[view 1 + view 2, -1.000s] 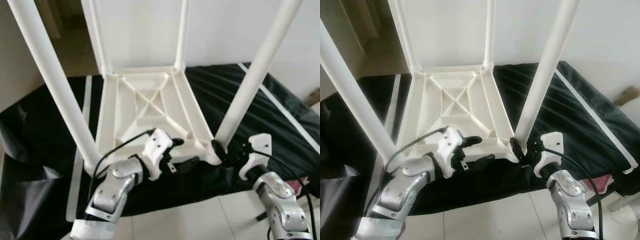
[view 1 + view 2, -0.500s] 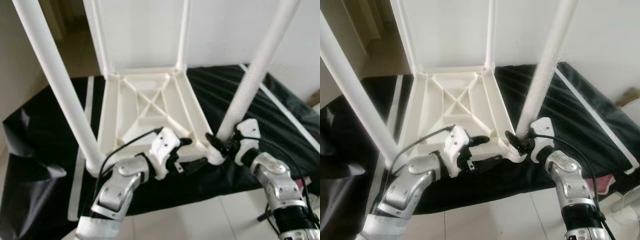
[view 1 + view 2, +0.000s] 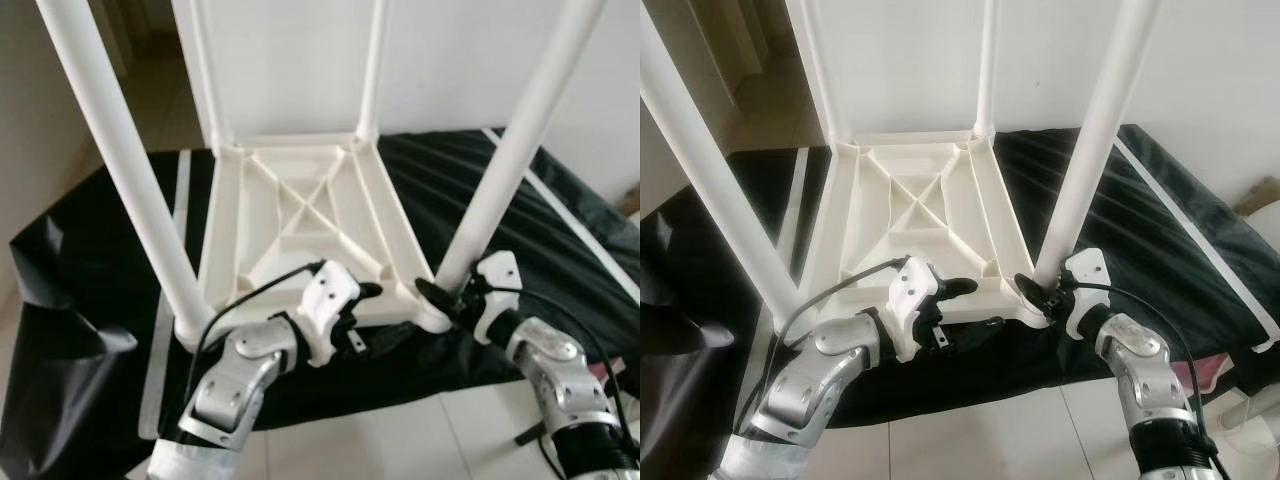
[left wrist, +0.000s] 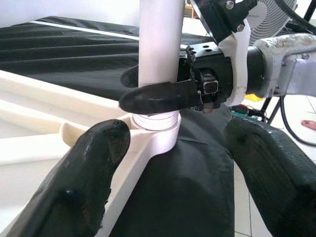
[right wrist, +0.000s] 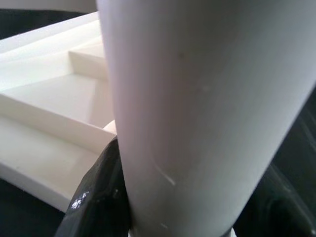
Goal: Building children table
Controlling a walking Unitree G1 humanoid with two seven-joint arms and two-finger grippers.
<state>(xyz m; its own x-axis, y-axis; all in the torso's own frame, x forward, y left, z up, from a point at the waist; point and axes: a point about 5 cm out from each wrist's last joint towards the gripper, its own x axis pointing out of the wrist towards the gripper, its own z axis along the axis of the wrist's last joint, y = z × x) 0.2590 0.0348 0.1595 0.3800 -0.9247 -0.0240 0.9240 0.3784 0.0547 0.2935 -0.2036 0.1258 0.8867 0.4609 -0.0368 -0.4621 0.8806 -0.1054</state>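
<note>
A white plastic children's table [image 3: 300,215] lies upside down on a black cloth, its legs pointing up. My right gripper [image 3: 440,297] is shut on the foot of the near right leg [image 3: 510,150], just above its corner socket [image 4: 155,131]. In the right wrist view the leg [image 5: 197,98] stands close between the black fingers [image 5: 98,197]. My left gripper [image 3: 375,313] stands open at the table's near edge, close to that corner. One finger is over the white rim and the other over the cloth. The near left leg [image 3: 130,170] stands free.
The black cloth [image 3: 90,250] covers a low surface that ends just before my arms. Pale floor tiles [image 3: 400,440] lie below. A white wall rises behind. A fan [image 4: 266,19] and something pink [image 3: 1200,370] are at my right.
My right gripper has moved in from beside the near right leg and shut on its foot. The left gripper has stayed at the near edge. The camera shifted slightly.
</note>
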